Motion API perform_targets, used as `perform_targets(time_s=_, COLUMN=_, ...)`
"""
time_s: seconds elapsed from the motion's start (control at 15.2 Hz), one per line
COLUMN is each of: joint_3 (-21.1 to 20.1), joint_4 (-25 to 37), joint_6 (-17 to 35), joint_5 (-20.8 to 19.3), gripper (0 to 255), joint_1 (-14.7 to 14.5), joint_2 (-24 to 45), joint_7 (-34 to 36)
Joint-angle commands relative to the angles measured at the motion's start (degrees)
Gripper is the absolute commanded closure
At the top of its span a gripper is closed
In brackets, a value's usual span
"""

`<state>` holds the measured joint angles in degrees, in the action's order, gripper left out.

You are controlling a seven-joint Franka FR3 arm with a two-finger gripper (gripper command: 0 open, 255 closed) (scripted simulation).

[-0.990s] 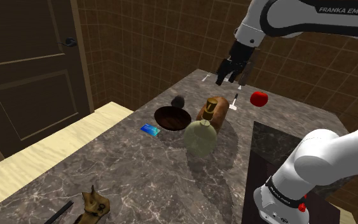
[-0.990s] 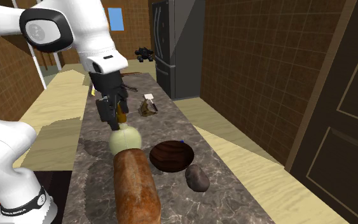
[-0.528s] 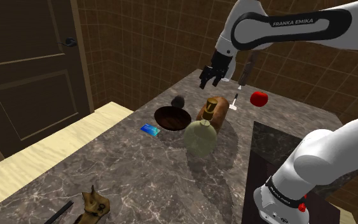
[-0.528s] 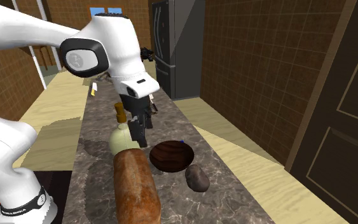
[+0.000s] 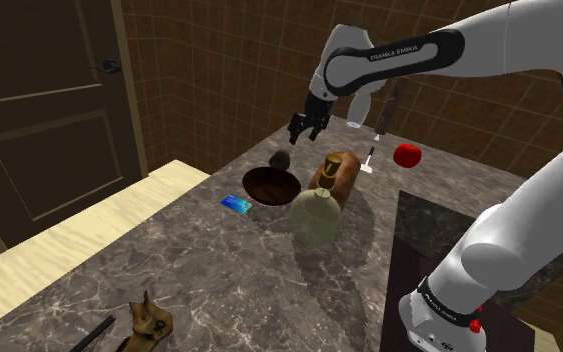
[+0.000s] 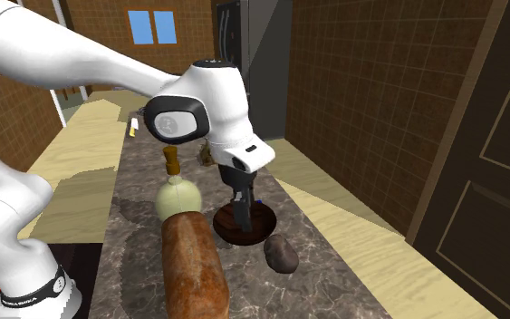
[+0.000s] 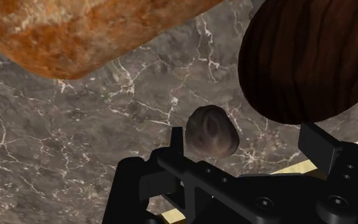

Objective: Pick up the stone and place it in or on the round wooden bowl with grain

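One stone, dark, rounded, mottled grey-brown

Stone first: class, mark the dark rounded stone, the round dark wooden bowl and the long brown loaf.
dark rounded stone [image 7: 212, 130], wrist view, middle of its face.
round dark wooden bowl [image 5: 272, 186], shoulder view, bare inner floor.
long brown loaf [image 6: 194, 267], second exterior view, top crust.

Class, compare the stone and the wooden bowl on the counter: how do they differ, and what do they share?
The stone is a small grey-brown lump; the bowl is far wider. The stone is solid and mottled; the bowl is hollow, with dark striped grain. Both are rounded and sit on the marbled counter.
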<state>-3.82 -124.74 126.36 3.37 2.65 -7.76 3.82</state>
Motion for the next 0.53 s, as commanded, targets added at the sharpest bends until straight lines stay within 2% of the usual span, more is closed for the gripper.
perform_targets(time_s=0.0, joint_3=0.2, joint_4=2.6, joint_6=2.1, joint_5=-0.2, gripper=0, joint_1=0.2, joint_2=4.4, joint_7=-0.2)
perform_targets(time_s=0.26, joint_3=0.3, joint_4=8.5, joint_6=5.4, joint_5=-0.7, gripper=0, joint_1=0.4, joint_2=13.0, joint_7=-0.1)
perform_targets(time_s=0.46, joint_3=0.3, joint_4=9.1, joint_6=7.0, joint_5=-0.8, gripper=0, joint_1=0.3, joint_2=15.2, joint_7=0.0)
